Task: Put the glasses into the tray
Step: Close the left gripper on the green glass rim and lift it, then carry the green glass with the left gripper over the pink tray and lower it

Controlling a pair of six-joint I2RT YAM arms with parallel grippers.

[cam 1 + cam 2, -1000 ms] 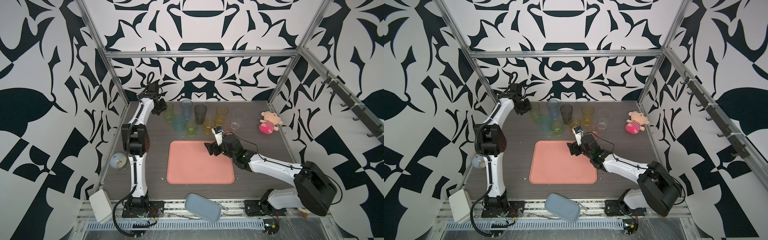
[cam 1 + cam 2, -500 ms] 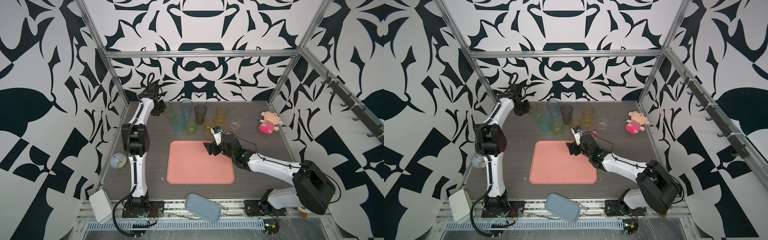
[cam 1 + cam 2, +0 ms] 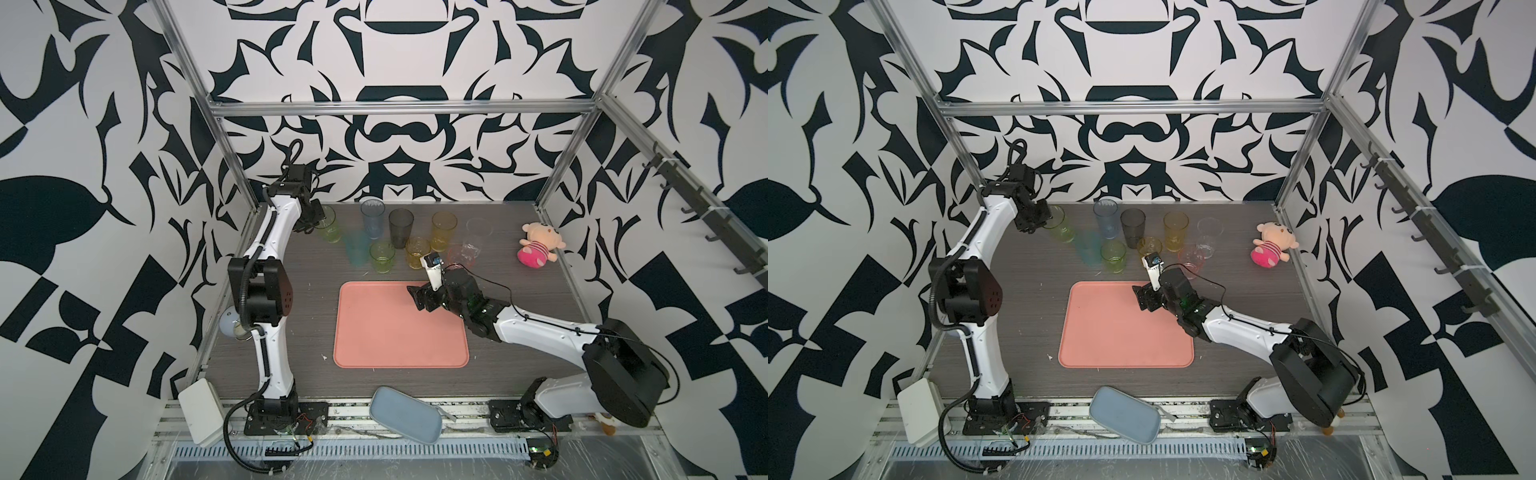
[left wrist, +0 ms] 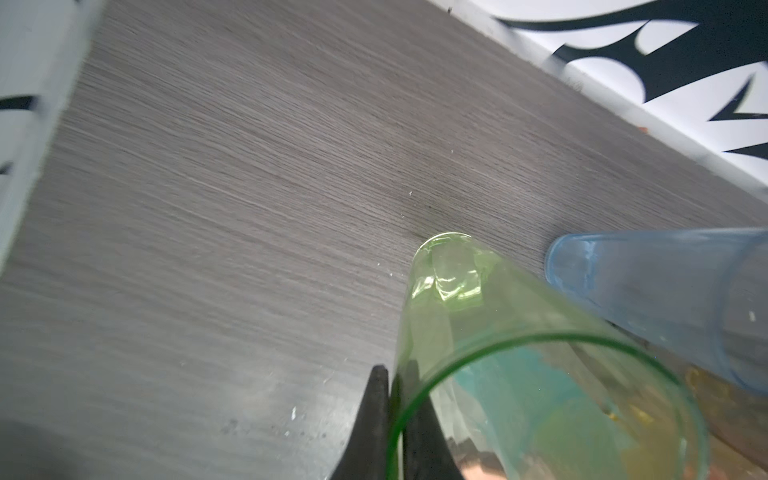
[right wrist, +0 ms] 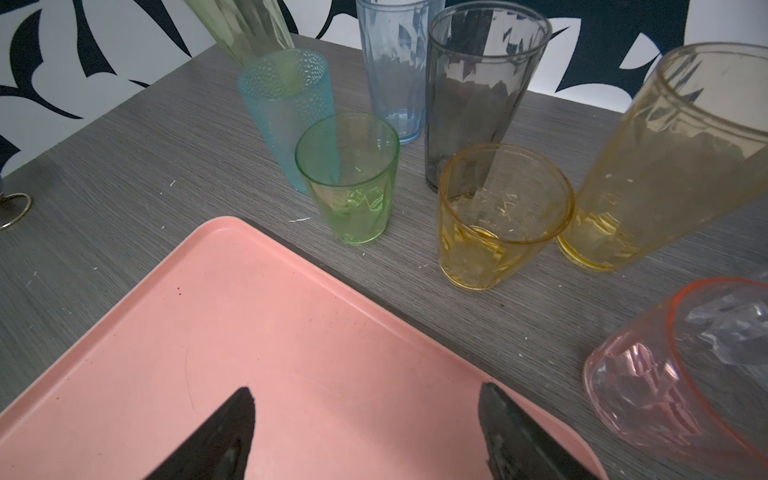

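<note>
- Yellow-green glass (image 4: 478,332) tilted at the back left of the tabletop (image 4: 208,208), its rim pinched by the left claw (image 4: 395,424).
- Right claw (image 5: 365,432) hung spread over the far right corner of the salmon tray (image 5: 249,332).
- 8 other glasses (image 3: 401,226) sat on the tabletop beyond the tray.

The worktop (image 3: 316,316) is matt grey wood-grain, the tray (image 3: 399,328) smooth matt plastic, the glasses (image 5: 349,178) glossy and see-through, the teal glass (image 5: 286,108) dimpled, the yellow-green glass (image 4: 457,316) smooth-walled, the far-right toy (image 3: 538,245) plush cloth, the frame (image 3: 399,109) brushed metal.
</note>
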